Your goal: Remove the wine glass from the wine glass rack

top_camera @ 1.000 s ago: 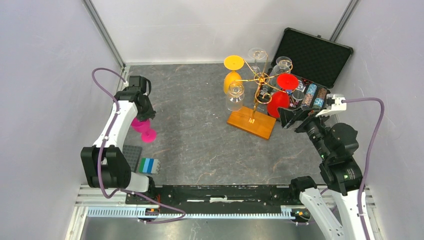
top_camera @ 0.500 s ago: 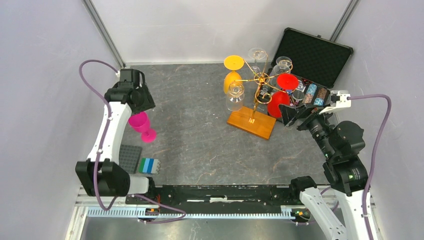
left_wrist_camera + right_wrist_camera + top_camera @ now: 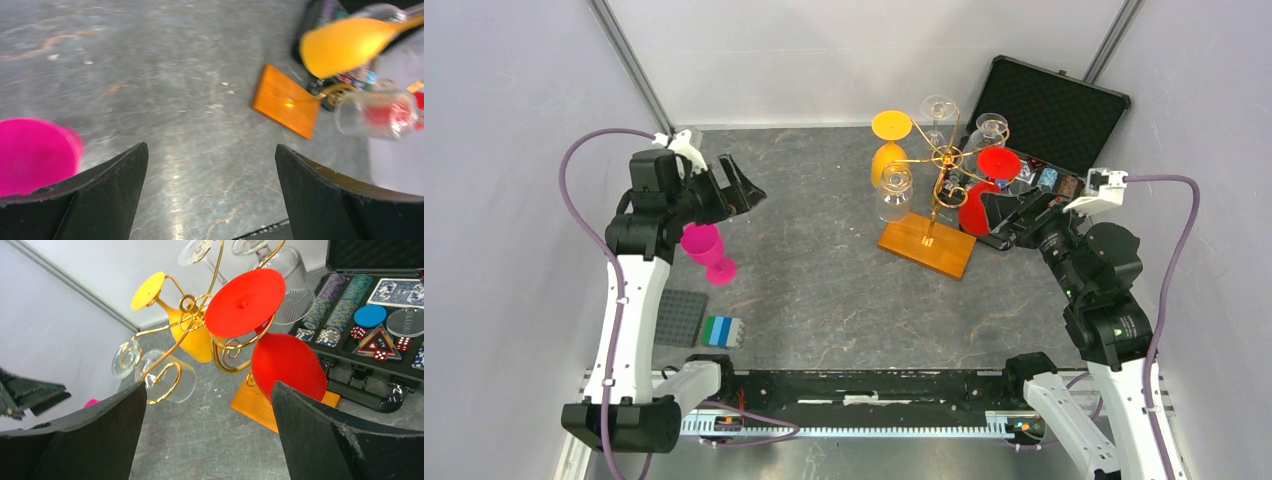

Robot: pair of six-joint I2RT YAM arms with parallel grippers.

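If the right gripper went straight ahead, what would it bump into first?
Most likely the red wine glass, hanging upside down on the wine glass rack, straight ahead of the open right gripper. Nothing looks nearer, but depth is unclear.

Wine glass rack (image 3: 926,246): gold wire, orange-brown base. Magenta glass (image 3: 701,243), yellow glass (image 3: 887,160), red glass (image 3: 977,208). Table (image 3: 824,270): grey, marble-veined. Case (image 3: 1049,110): black.
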